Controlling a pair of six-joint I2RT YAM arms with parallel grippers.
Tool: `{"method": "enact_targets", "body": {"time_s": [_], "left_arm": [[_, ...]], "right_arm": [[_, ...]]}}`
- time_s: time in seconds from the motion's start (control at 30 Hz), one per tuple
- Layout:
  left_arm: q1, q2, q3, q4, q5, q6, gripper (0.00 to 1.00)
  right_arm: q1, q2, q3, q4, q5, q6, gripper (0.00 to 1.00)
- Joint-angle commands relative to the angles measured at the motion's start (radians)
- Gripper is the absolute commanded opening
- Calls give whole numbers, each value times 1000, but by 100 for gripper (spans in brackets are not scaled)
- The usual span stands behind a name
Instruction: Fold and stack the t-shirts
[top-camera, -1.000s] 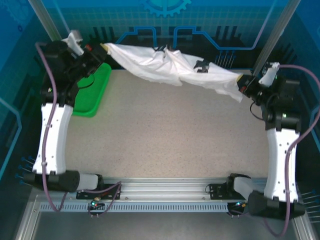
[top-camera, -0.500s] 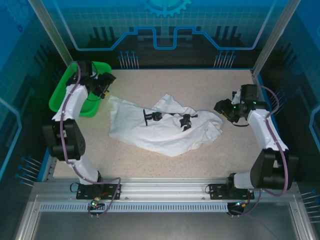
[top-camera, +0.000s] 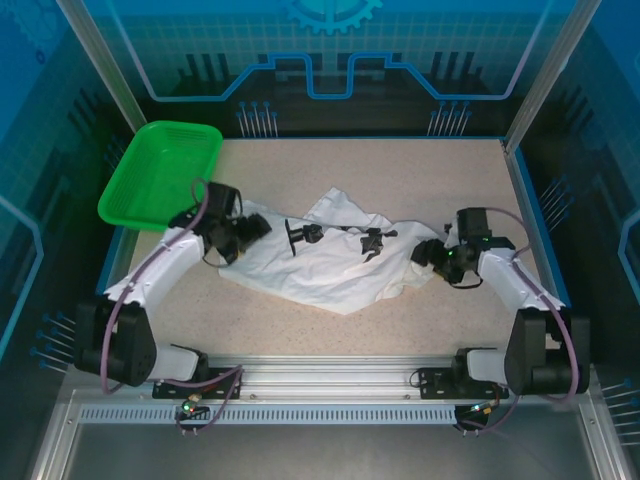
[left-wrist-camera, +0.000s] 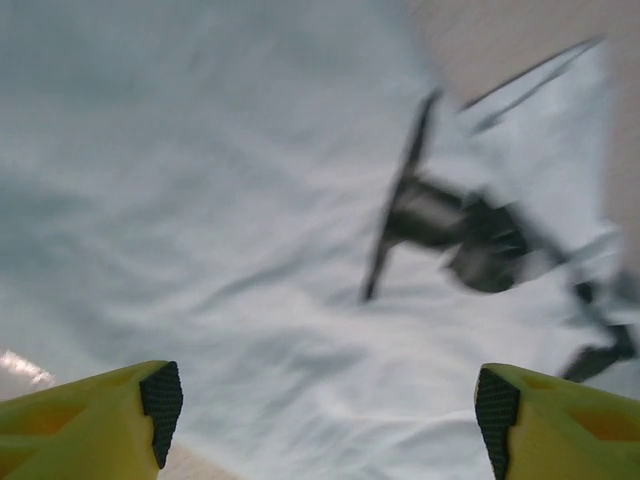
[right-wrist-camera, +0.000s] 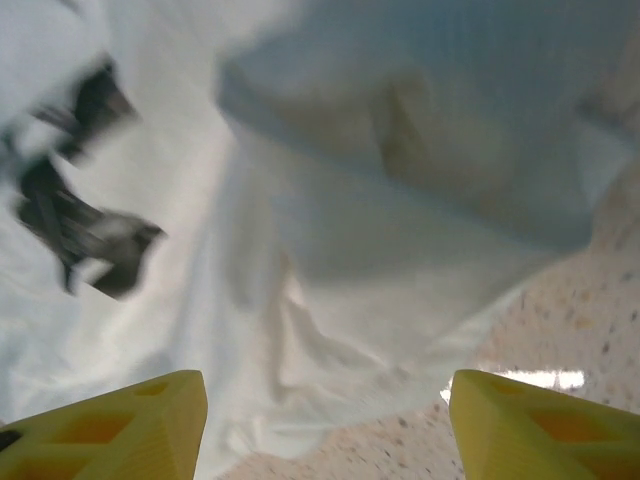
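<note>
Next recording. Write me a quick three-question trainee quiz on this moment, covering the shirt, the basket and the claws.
1. True or false: the white t-shirt lies neatly folded.
2. Where is the green basket? A) far left, apart from the t-shirt; B) far right; C) under the t-shirt.
3. Fill in: the left claw and the right claw both hang over the cloth with jaws ____.

Key: 1 false, it lies crumpled; 2 A; 3 open.
</note>
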Motion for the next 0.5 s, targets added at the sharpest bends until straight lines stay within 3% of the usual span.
{"method": "enact_targets", "body": {"time_s": [0.0, 0.2, 0.47], "left_arm": [[-32, 52, -53, 84, -6, -72, 80], [-127, 172, 2, 88, -91, -88, 82], [-198, 89, -117, 62, -260, -132, 85]], "right_arm": [[74, 68, 64, 41, 6, -10, 65], [252, 232, 383, -61, 250, -68, 63], [369, 750, 913, -119, 240, -204, 58]]}}
